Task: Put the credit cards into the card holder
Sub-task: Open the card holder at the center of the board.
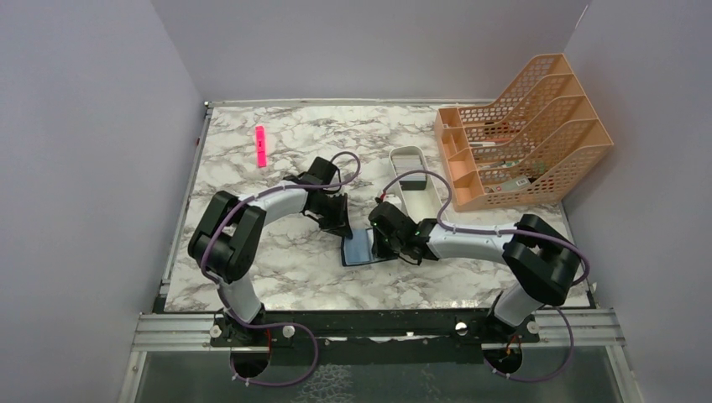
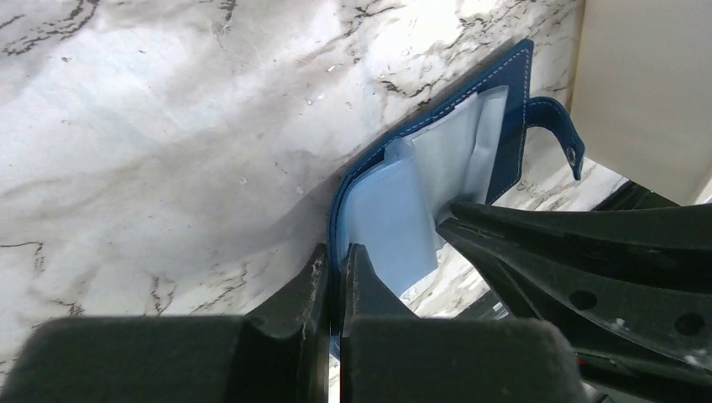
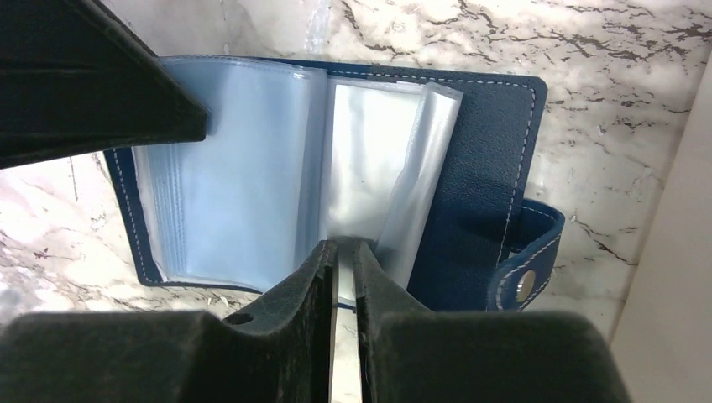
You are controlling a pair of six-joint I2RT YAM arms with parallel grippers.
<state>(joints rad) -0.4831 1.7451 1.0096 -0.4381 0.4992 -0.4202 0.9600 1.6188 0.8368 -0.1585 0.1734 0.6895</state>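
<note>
Obs.: card holder (image 1: 358,249) lies open and flat on the bench (image 1: 277,277), directly between the two grippers.

Right gripper (image 3: 342,246): fingers slightly open, closing on a clear sleeve (image 3: 343,344). The sleeve is seen between the fingers as a thin pale strip.

- Holder (image 3: 491,159) lies immediately ahead of this gripper, navy cover down.
- The clear sleeves (image 3: 369,151) fan upward, with the spine fold running away from the gripper.
- The fingertips sit at the near edge of the sleeves, just right of the fold.
- Cannot tell whether they have entered a pocket mouth or only rest against the plastic.
- Snap strap (image 3: 525,260) hangs off to the gripper's right, near the wall of the white tray (image 1: 409,158).

Left gripper (image 2: 336,256): closed on the rim of the holder's far cover (image 2: 504,109), pinning it. The right gripper's fingers (image 2: 588,252) show just to its right.

Judgement:

- The right arm has no card yet and is handling the sleeve. The left serves only as an anchor.
- The later insertion depends on the card edge meeting one sleeve opening rather than sliding between two leaves.
- The limp sleeves may buckle.
- Grey cards seen stacked in the white tray.
</note>
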